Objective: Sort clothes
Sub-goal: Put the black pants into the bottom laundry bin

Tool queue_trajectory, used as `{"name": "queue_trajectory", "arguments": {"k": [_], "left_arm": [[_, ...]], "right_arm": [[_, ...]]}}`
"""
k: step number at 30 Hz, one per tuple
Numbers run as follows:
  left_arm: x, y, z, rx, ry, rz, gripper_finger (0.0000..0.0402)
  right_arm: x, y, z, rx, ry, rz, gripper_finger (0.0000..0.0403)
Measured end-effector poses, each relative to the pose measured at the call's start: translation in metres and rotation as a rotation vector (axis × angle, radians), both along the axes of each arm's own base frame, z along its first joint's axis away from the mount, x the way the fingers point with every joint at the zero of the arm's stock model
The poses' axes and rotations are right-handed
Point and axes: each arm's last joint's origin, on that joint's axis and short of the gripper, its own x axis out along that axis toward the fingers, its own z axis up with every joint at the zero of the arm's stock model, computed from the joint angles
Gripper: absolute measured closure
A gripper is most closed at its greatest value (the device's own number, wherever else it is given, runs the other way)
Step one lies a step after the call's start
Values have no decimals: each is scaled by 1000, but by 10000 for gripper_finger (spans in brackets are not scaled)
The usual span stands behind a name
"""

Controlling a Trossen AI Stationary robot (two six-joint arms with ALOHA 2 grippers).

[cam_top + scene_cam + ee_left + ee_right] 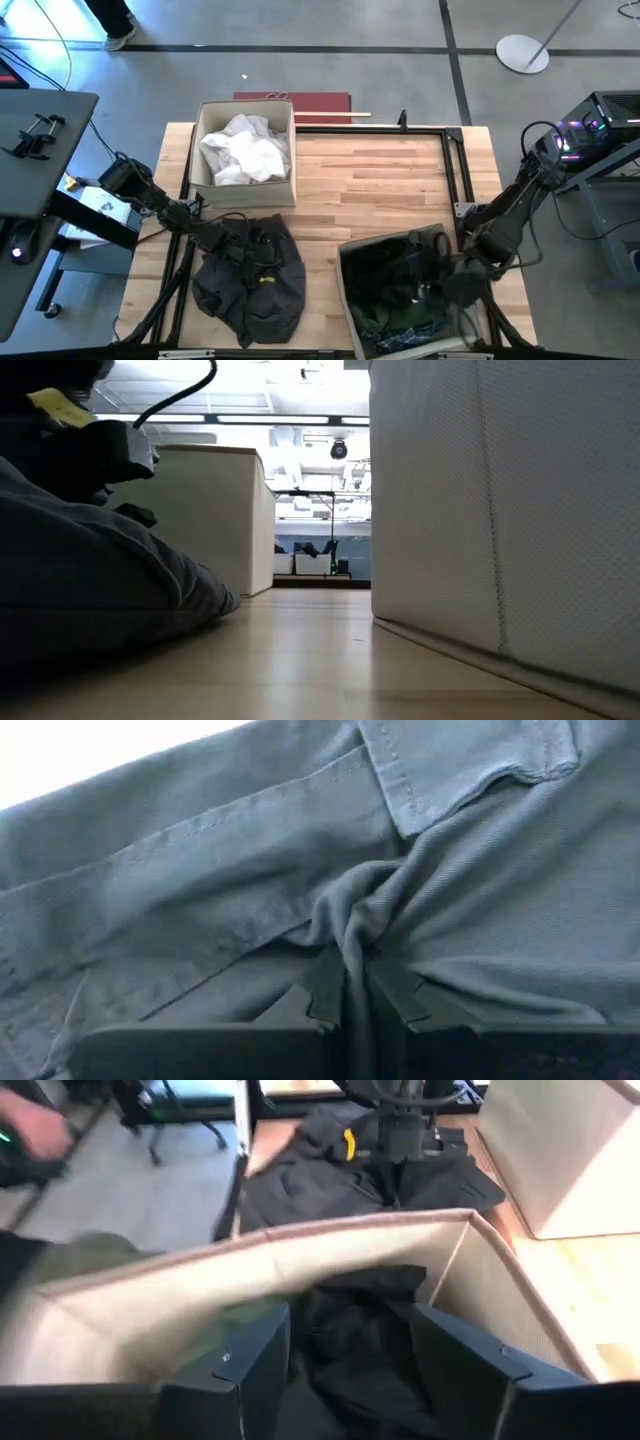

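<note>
Wooden table (pixel 380 190) with two beige bins (pixel 197 150): white clothes (pixel 243 150) in the far one, dark clothes (pixel 400 300) in the near one. Left gripper (pixel 355 995) pinched shut on a fold of the grey garment (pixel 250 280) heaped at the front-left edge. Right gripper (pixel 350 1370) with fingers apart, over the dark clothes in the near bin, holding nothing.

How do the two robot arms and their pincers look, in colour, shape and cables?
Both arms are dark, nearly black, built from slim jointed segments. The left arm carries a yellow marking near its wrist and a black cable looping above it. The left pincer has two flat dark fingers with stepped, notched tips. The right pincer has two broad, angular dark fingers. The right arm shows no marking.
</note>
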Motion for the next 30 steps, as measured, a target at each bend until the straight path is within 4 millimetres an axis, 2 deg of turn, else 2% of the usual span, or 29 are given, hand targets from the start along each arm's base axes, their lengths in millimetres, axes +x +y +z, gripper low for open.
{"name": "queue_trajectory", "arguments": {"k": [4, 10, 14, 18, 22, 26, 30], "left_arm": [[11, -2, 32, 32, -32, -24, 391], [23, -7, 115, 140, -199, -1, 397], [18, -9, 175, 166, -352, 20, 400], [9, -11, 223, 215, -510, 29, 401], [3, -10, 253, 263, -601, 21, 401], [5, -10, 270, 304, -679, 24, 401], [9, -11, 285, 397, -788, 22, 401]], "right_arm": [[14, -1, -14, -158, 20, 54, 201], [48, -1, -14, -292, -110, 118, 201], [71, -8, -9, -357, -224, 112, 201], [92, -26, -2, -353, -305, 34, 195], [105, -49, 9, -367, -326, -4, 158], [116, -68, 22, -296, -375, 33, 105], [124, -86, 23, -198, -384, 81, 69]]}}
